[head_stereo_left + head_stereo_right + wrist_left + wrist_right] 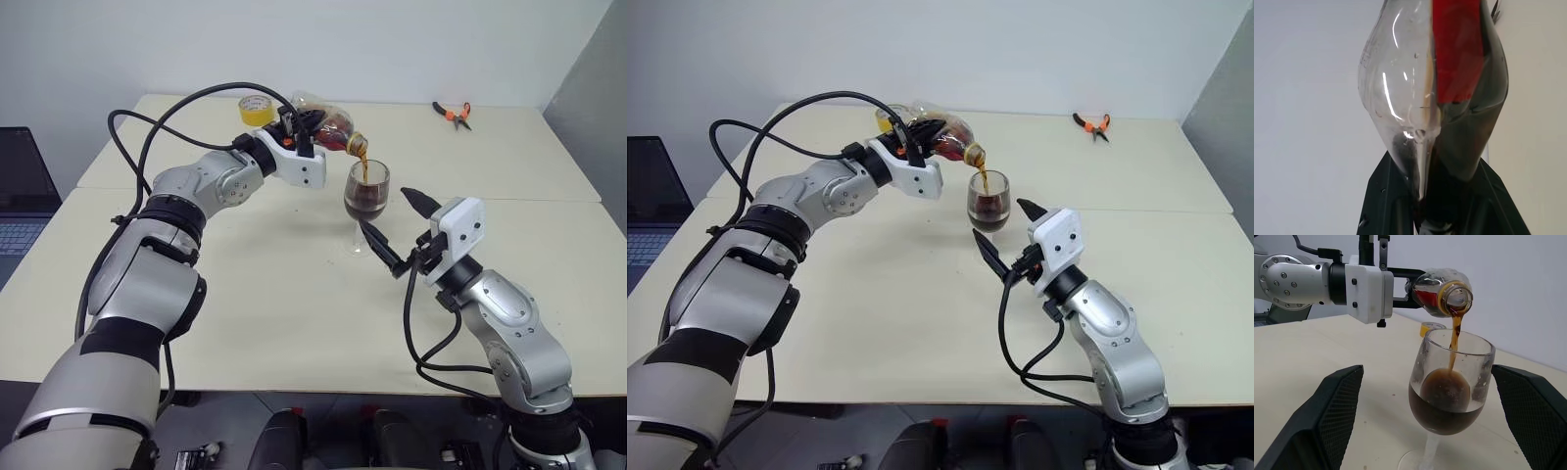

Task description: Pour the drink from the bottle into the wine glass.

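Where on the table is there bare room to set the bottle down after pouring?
The near table between the two arms is bare, as is the far right stretch between the wine glass and the pliers. It is crowded around the glass: the bottle in the left hand, the open right hand, the tape roll.

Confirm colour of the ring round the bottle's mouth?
Yellow-orange ring on the bottle mouth, above the wine glass; clearest in the right wrist view.
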`<act>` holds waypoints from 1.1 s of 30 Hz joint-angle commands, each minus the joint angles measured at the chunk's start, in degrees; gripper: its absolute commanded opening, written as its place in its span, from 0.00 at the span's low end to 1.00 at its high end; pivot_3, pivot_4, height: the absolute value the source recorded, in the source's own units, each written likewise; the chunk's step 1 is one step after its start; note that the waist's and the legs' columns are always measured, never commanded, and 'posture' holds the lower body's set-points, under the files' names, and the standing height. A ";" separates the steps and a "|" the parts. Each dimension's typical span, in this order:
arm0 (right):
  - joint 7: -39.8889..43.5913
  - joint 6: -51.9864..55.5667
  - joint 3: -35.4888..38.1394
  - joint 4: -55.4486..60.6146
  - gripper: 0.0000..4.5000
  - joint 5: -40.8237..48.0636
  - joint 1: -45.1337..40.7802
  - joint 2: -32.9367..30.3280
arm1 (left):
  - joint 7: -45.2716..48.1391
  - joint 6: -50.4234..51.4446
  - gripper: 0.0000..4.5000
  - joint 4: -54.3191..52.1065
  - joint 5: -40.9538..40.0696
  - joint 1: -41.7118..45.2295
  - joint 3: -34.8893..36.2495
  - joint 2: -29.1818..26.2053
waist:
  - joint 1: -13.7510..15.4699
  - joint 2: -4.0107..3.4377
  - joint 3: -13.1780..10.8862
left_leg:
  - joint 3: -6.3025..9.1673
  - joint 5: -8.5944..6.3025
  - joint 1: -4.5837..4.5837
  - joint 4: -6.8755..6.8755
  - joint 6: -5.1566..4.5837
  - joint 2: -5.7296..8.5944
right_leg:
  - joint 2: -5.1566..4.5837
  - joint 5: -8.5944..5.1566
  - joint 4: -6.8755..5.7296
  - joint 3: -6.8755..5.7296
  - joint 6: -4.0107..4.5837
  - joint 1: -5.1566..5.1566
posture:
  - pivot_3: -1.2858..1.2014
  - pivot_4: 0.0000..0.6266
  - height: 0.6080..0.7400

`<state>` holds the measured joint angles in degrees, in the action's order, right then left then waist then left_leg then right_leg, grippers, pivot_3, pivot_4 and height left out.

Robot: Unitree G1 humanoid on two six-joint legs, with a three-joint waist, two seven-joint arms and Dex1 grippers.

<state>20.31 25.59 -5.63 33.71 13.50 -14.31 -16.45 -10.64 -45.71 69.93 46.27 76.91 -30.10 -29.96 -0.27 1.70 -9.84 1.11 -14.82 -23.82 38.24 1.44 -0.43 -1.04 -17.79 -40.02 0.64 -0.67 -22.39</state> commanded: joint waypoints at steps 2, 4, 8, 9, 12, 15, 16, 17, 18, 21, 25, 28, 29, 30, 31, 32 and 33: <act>0.14 -1.41 0.59 2.75 1.00 0.46 -0.26 0.04 | -1.12 -0.51 0.12 -0.94 -0.74 2.31 0.54 -0.38 | 0.00 0.00 0.00 | 0.00 0.00 0.00 0.00 0.00 0.00 | 0.00 0.00 0.00 0.00 0.00 0.00 | 0.52 0.24 1.00; 0.15 -1.43 0.61 2.72 1.00 0.48 -0.27 0.06 | -0.59 -0.63 0.12 -0.92 -1.29 2.10 0.89 -0.24 | 0.00 0.00 0.00 | 0.00 0.00 0.00 0.00 0.00 0.00 | 0.00 0.00 0.00 0.00 0.00 0.00 | 0.52 0.24 1.00; 0.25 -1.52 0.63 2.59 1.00 0.58 -0.36 0.10 | 1.73 -1.63 0.12 -1.28 -3.86 0.93 2.33 0.63 | 0.00 0.00 0.00 | 0.00 0.00 0.00 0.01 0.00 0.00 | 0.00 0.00 0.00 -0.01 0.00 0.00 | 0.52 0.24 1.00; 0.28 -1.55 0.62 2.53 1.00 0.58 -0.39 0.10 | 2.12 -1.88 0.12 -1.45 -4.26 0.67 2.47 0.79 | 0.00 0.00 0.00 | 0.00 0.00 0.00 0.01 0.00 0.00 | 0.00 0.00 0.00 0.00 0.00 0.00 | 0.52 0.24 1.00; 0.36 -1.59 0.58 2.45 1.00 0.61 -0.47 0.11 | 2.95 -2.25 0.12 -1.83 -5.12 0.22 2.66 0.96 | -0.01 0.00 0.00 | -0.01 0.00 0.00 0.04 0.00 0.00 | 0.00 0.00 -0.01 0.01 0.00 0.00 | 0.52 0.24 1.00; 0.55 -1.68 0.43 2.25 1.00 0.62 -0.68 0.11 | 3.87 -2.58 0.12 -2.22 -6.41 -0.51 3.20 1.05 | -0.06 0.00 0.00 | -0.01 0.00 0.00 0.03 0.00 -0.01 | 0.00 0.00 -0.02 0.00 0.00 0.00 | 0.52 0.24 1.00; 0.63 -1.71 0.41 2.18 1.00 0.64 -0.75 0.10 | 4.72 -2.44 0.12 -2.11 -7.69 -0.94 4.01 1.16 | -0.06 0.00 0.00 | 0.00 0.00 0.00 0.03 0.00 0.00 | 0.00 0.00 -0.03 0.00 0.00 0.00 | 0.52 0.24 1.00; 0.70 -1.72 0.39 2.13 1.00 0.65 -0.83 0.10 | 5.45 -2.40 0.12 -2.13 -8.73 -1.36 4.63 1.18 | -0.06 0.00 0.00 | -0.01 0.00 0.00 0.03 0.00 0.00 | 0.00 0.00 -0.03 0.01 0.00 0.00 | 0.52 0.24 1.00; 0.76 -1.75 0.43 2.11 1.00 0.65 -0.84 0.11 | 6.68 -2.17 0.12 -2.04 -10.38 -1.84 5.67 1.45 | -0.07 0.00 0.00 | 0.00 0.00 0.00 0.04 0.00 0.00 | 0.00 0.00 -0.03 0.00 0.00 0.00 | 0.52 0.24 1.00; 1.00 -1.88 0.55 2.10 1.00 0.67 -0.81 0.17 | 9.60 -1.98 0.12 -2.67 -13.68 -3.05 7.82 2.03 | -0.07 0.00 0.00 | 0.00 0.00 -0.01 0.07 0.00 -0.01 | 0.00 0.00 -0.04 0.00 0.00 0.00 | 0.52 0.24 1.00; 1.46 -2.35 0.33 2.04 1.00 0.64 -0.98 0.18 | 12.77 -1.74 0.12 -4.11 -17.14 -4.67 10.18 2.60 | -0.09 0.00 0.01 | 0.00 0.00 -0.01 0.12 0.00 0.00 | 0.00 0.00 -0.06 0.00 0.00 0.00 | 0.52 0.24 1.00; 2.17 -2.72 -0.07 2.54 1.00 0.79 -0.84 -0.13 | 17.51 0.45 0.12 -5.38 -23.61 -6.91 14.38 4.14 | -0.10 -0.01 0.01 | 0.00 0.00 -0.02 0.17 0.00 -0.01 | 0.00 0.00 -0.08 0.00 0.00 0.01 | 0.52 0.24 1.00; 2.90 -2.66 -0.44 2.99 1.00 1.05 -0.71 -0.54 | 19.63 1.97 0.12 -6.25 -26.61 -8.08 16.35 4.84 | -0.12 -0.01 0.01 | 0.00 0.00 -0.02 0.20 0.00 -0.01 | 0.00 0.00 -0.10 0.00 0.00 0.01 | 0.52 0.24 1.00; 3.43 -2.63 -0.70 3.28 1.00 1.21 -0.62 -0.82 | 21.27 3.18 0.12 -7.06 -28.69 -8.95 17.81 5.33 | -0.16 -0.01 0.01 | 0.00 0.00 -0.02 0.22 0.00 -0.02 | 0.00 0.00 -0.11 0.00 0.00 0.01 | 0.52 0.24 1.00; 4.27 -2.55 -1.09 3.79 1.00 1.41 -0.45 -1.35 | 22.73 5.15 0.12 -8.36 -31.09 -10.24 19.53 5.88 | -0.21 -0.01 0.01 | -0.01 0.00 -0.02 0.25 0.00 -0.02 | 0.00 0.00 -0.14 0.01 0.00 0.01 | 0.52 0.24 1.00; 5.08 -2.15 -1.36 4.40 1.00 2.17 -0.31 -1.69 | 24.00 6.70 0.12 -9.84 -33.02 -11.65 20.83 6.24 | -0.26 -0.01 0.01 | 0.00 0.00 -0.03 0.28 0.00 -0.03 | 0.00 0.00 -0.16 0.01 0.00 0.02 | 0.52 0.24 1.00; 5.73 -1.65 -1.54 4.88 1.00 2.97 -0.24 -1.94 | 25.09 8.82 0.12 -11.26 -35.16 -12.90 22.38 6.78 | -0.34 -0.01 0.01 | 0.00 0.00 -0.03 0.32 0.00 -0.03 | 0.00 0.00 -0.18 0.02 0.00 0.02 | 0.52 0.24 1.00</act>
<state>24.74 24.39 -6.92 34.91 14.89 -14.29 -17.99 12.89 -39.36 62.54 15.77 64.05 -11.03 -23.23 -0.61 1.69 -9.82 1.12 -14.82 -23.85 38.60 1.44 -0.47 -1.04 -17.79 -40.23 0.68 -0.66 -22.38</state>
